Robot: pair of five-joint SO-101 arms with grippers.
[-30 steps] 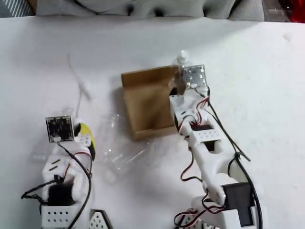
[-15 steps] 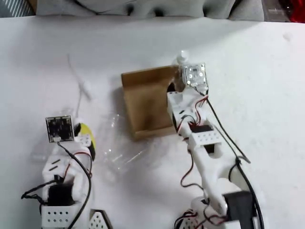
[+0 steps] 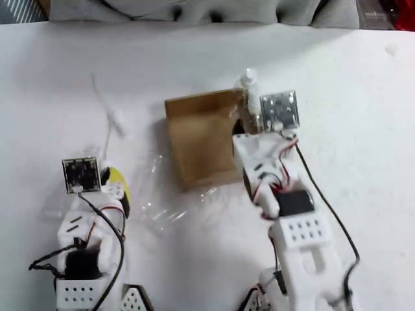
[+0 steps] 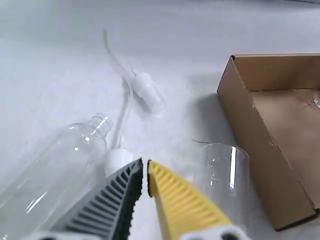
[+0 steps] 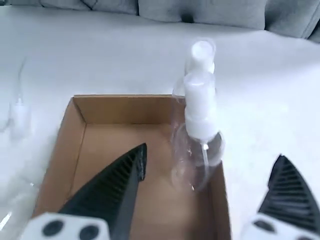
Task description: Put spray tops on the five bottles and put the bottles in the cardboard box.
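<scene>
Bottle (image 5: 197,145), clear plastic, spray top (image 5: 200,75) fitted: we log it standing in cardboard box (image 5: 125,110) corner. Light, slick, tippable; we judge mid-body grip best. Right gripper (image 5: 210,155) gapes wide, empty; left gripper (image 4: 145,167) closed, empty.

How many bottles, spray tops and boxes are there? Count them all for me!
Bottles: 5 (two in the box, three lying outside it)
Spray tops: 5 (two on the boxed bottles, three loose)
Cardboard box: 1
Total: 11
</scene>
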